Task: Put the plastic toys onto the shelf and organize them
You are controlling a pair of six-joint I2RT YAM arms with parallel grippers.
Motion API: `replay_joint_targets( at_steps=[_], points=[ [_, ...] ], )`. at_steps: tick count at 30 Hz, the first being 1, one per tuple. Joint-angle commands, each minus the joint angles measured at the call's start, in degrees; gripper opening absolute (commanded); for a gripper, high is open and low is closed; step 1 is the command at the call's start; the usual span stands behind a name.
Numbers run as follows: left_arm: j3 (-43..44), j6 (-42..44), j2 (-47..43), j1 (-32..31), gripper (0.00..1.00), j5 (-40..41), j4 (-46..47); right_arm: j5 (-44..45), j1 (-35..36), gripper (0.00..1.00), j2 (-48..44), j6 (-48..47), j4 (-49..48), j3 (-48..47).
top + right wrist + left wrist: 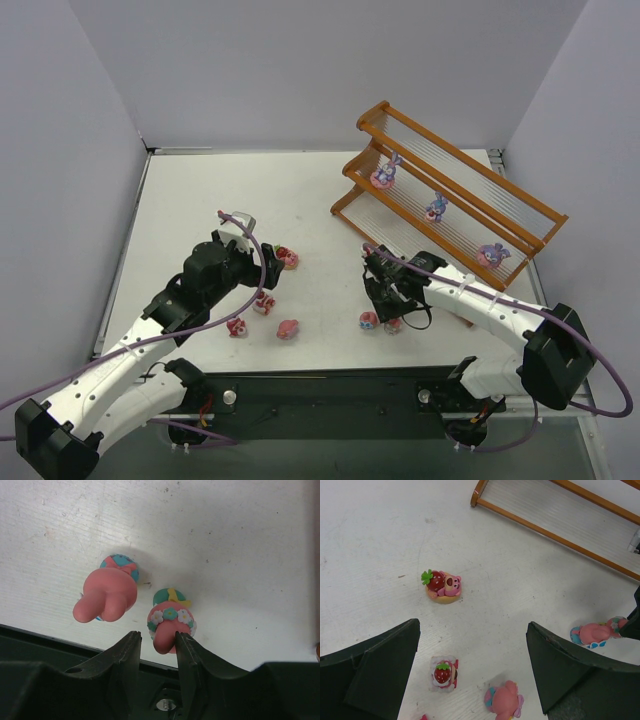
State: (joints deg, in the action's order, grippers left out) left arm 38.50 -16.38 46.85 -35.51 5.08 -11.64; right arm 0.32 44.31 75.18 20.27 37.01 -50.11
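The flower-crowned toy (170, 622), pink on a green base, is resting on the tabletop (200, 190) near its front edge, just beside a second pink toy (107, 597) on a blue base. It is being taken by its ear. The ear is lying between the fingertips of the right gripper (156, 639), which is partly closed and appears to be pinching it; one finger is plainly touching, though a sliver of gap at the other cannot be ruled out. The step in hand is therefore being judged as the pick-up of this toy, with its base not yet raised off the surface. A straight lift is being called for next, so that the neighbour is not knocked over. After that comes a carry to the shelf (470, 158), which is standing well apart at the back right. Three blue-purple toys (437, 207) are already being carried there, spaced along its tiers. A free stretch of rods is being left between them, and the small base should be set flat across the thin rods before it is released. On the other side, the left gripper (472, 627) is being held spread wide above the strawberry bear toy (444, 586) and a small strawberry toy (444, 674), gripping nothing.
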Motion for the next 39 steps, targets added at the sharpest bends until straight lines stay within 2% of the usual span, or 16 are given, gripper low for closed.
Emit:
replay_joint_targets(
  at_steps=[1, 7, 8, 9, 11, 16, 19, 23, 30, 39],
  points=[
    [1.40, -0.84, -0.09, 0.35, 0.97, -0.60, 1.53, 2.49, 0.16, 0.34, -0.82, 2.67, 2.45, 0.98],
    [0.96, -1.02, 0.00, 0.35, 0.97, -0.69, 1.62, 3.99, 0.07, 0.21, -1.00, 3.54, 3.41, 1.33],
    [0.87, -0.93, -0.09, 0.35, 0.97, -0.69, 1.62, 4.08, 0.07, 0.17, -0.82, 3.72, 3.59, 1.24],
    [0.87, -0.93, -0.09, 0.35, 0.97, -0.60, 1.62, 4.51, 0.16, 0.07, -0.82, 3.90, 3.85, 1.07],
    [0.70, -0.93, -0.18, 0.35, 0.97, -0.60, 1.62, 5.22, 0.16, 0.00, -0.82, 4.51, 4.47, 0.19],
    [0.79, -1.02, -0.44, 0.35, 0.97, -0.51, 1.53, 6.80, -0.10, 0.00, -1.44, 5.04, 8.06, -4.90],
    [0.87, -0.93, -0.53, 0.35, 0.97, -0.60, 1.36, 7.77, -0.98, 0.00, -1.61, 5.22, 13.76, -12.10],
    [1.14, -0.76, -0.53, 0.44, 0.97, -0.51, 1.27, 8.38, -3.18, 0.00, -1.00, 5.04, 20.98, -27.01],
    [1.22, -0.49, -0.71, 0.44, 0.97, -0.60, 1.18, 4.43, -12.14, 0.00, 2.42, 4.16, 31.88, -46.97],
    [1.58, 0.38, -0.53, 0.53, 0.97, -0.77, 1.27, 5.75, -19.87, 0.00, 5.33, 1.62, 41.11, -66.42]
  ],
)
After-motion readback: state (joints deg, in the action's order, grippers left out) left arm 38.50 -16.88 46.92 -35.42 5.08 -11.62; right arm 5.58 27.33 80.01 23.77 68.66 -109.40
